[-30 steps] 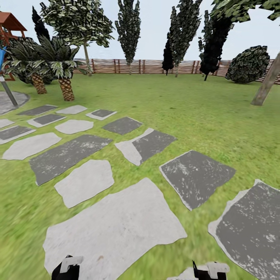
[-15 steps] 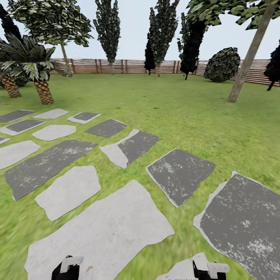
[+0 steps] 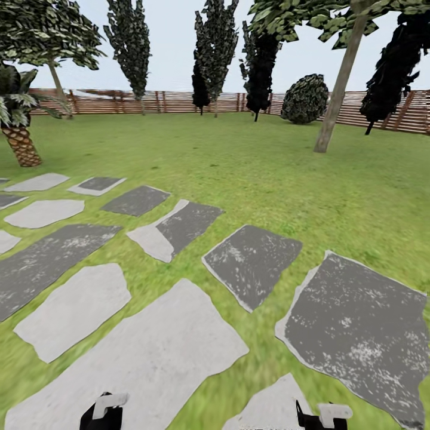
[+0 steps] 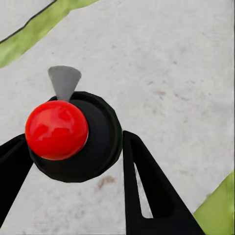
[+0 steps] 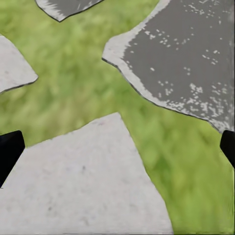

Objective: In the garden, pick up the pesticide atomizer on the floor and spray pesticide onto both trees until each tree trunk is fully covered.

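Rightward the head camera has swung; left tool [image 4: 73, 161] pinches the pesticide atomizer [image 4: 71, 134], right tool [image 5: 117, 147] spread.

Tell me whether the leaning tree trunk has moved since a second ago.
No. The trunk stands just right of the round bush, as before; the camera turned right, not the tree.

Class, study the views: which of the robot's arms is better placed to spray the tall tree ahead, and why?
The left. Its claw holds the pesticide atomizer between its fingers, while the right claw is open over paving and grass. The tree trunk stands far ahead to the right.
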Robot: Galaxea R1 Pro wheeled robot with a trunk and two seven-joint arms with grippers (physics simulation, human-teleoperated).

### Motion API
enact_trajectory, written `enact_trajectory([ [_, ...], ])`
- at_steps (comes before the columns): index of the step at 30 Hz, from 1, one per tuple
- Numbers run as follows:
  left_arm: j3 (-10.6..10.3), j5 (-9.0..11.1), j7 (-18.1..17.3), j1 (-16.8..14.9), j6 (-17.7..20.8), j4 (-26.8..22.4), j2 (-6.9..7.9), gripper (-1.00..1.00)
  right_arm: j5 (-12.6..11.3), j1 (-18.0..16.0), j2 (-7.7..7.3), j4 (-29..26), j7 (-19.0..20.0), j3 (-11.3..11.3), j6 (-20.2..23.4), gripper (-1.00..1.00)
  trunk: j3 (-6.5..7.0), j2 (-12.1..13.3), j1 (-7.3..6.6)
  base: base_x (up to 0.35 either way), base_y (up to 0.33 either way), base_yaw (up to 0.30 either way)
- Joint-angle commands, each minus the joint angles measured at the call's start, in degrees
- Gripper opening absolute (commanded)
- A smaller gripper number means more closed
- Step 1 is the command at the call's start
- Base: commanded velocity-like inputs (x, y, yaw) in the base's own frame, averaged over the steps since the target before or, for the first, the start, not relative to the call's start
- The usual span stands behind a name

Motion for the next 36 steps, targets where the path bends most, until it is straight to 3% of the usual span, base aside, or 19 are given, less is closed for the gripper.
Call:
enact_trajectory([
  [1,-0.02,0.00,-0.01,0.00,0.02,-0.04,-0.01,-1.00,0.01,0.00,0.00,0.00,0.00,-0.01,0.00,1.00,0.00,0.00,0.00,0.026,0.000,-0.295],
  [36,0.01,0.00,0.06,0.00,0.07,-0.01,-0.04,-1.00,-0.02,0.00,0.00,0.00,0.00,-0.01,0.00,1.00,0.00,0.00,0.00,0.322,0.000,-0.284],
])
